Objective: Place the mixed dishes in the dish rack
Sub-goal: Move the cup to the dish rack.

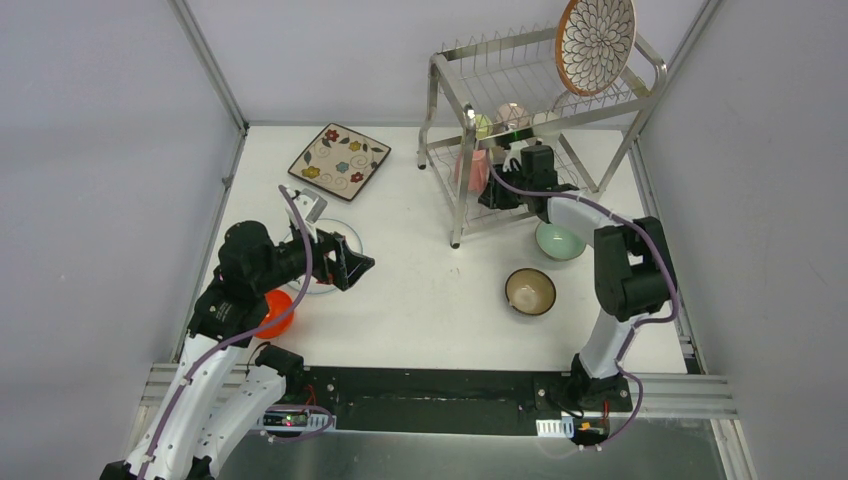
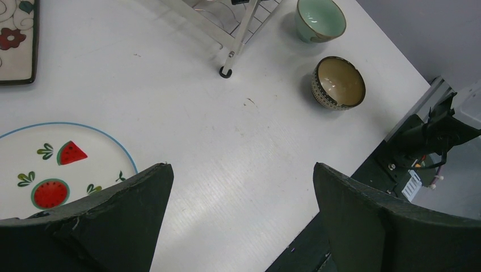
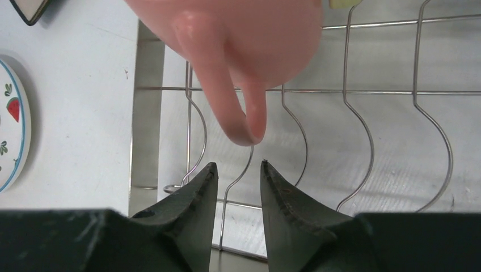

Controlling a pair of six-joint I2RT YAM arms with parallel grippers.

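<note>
The dish rack (image 1: 455, 190) stands at the back right, with a petal-pattern plate (image 1: 596, 42) upright on its top tier and pale cups (image 1: 512, 115) on the shelf below. A pink cup (image 3: 249, 34) lies on the lower wire shelf (image 3: 363, 113). My right gripper (image 3: 239, 164) sits just short of the cup's handle, open a little, nothing between its fingers. My left gripper (image 2: 241, 167) hovers wide open and empty over the table beside the white watermelon plate (image 2: 51, 164). Still on the table are the square floral plate (image 1: 340, 160), orange bowl (image 1: 272, 312), mint bowl (image 1: 560, 240) and brown bowl (image 1: 530, 291).
The rack's front leg (image 2: 227, 71) stands between the two arms. Grey walls close in the table on the left and right. A black strip and metal rail (image 1: 440, 395) run along the near edge by the arm bases.
</note>
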